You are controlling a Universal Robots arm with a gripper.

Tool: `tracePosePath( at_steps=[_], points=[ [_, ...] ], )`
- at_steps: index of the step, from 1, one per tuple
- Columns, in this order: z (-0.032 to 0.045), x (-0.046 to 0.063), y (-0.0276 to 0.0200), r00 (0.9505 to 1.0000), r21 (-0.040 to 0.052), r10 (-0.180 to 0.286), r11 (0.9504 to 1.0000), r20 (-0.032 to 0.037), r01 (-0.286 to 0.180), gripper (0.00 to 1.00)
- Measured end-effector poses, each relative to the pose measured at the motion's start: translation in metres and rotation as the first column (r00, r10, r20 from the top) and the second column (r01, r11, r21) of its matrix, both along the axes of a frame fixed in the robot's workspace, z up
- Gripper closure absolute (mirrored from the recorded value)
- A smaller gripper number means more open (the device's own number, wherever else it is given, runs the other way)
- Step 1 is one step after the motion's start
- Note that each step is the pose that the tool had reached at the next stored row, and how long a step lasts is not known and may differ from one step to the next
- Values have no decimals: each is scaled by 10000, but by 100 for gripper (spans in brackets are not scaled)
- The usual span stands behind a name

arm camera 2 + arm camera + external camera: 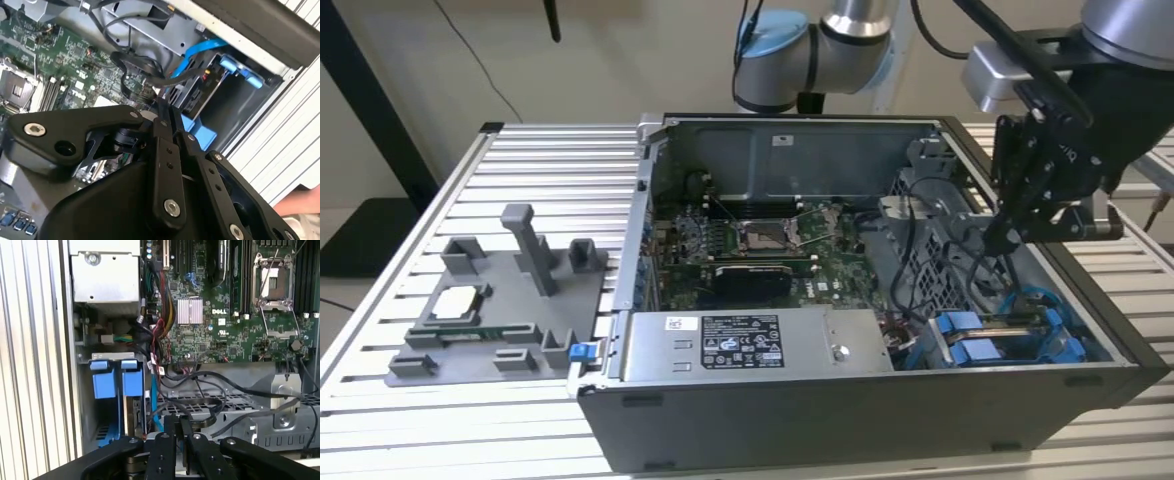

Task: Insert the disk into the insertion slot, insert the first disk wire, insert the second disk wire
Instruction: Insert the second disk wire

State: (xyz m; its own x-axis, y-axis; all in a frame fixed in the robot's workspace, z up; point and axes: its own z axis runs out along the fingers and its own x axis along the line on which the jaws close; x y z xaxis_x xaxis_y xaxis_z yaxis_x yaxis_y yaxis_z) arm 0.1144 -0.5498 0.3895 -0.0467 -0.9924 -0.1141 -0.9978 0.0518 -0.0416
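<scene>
Slatted metal worktop under an open computer case. Hanging over the drive corner, the end effector, closed to a slit among loose black wires; hold on any of them impossible to tell. Seated on edge in the insertion slot, the disk, blue caddy tab showing, beside a neighbouring bay. Judged stage: wire work. To do it well, square the plug to the disk's socket, press straight, keep slack cable and the blue cable off the motherboard, avoid forcing a tilted connector.
</scene>
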Motion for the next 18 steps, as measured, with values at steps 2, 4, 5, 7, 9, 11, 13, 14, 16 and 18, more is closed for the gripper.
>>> tracePosePath(
  at_steps=[2,4,5,7,9,11,13,14,16,18],
  points=[
    [0,-60,-3,10000,-11,30,10000,12,-30,100],
    [0,-94,-6,10000,-39,69,10000,17,-69,100],
    [-1,-101,-8,10000,-55,82,10000,19,-82,100],
    [0,-122,-13,9999,-106,96,9999,40,-95,100],
    [0,-145,-18,9999,-174,100,9998,114,-98,100],
    [0,-165,-23,9997,-259,108,9996,211,-102,100],
    [-1,-189,-24,9990,-366,117,9993,432,-102,100],
    [-1,-200,-24,9983,-413,120,9991,577,-96,100],
    [-1,-224,-25,9960,-491,126,9988,890,-82,100],
    [-3,-248,-26,9922,-547,132,9985,1237,-65,100]
  ],
)
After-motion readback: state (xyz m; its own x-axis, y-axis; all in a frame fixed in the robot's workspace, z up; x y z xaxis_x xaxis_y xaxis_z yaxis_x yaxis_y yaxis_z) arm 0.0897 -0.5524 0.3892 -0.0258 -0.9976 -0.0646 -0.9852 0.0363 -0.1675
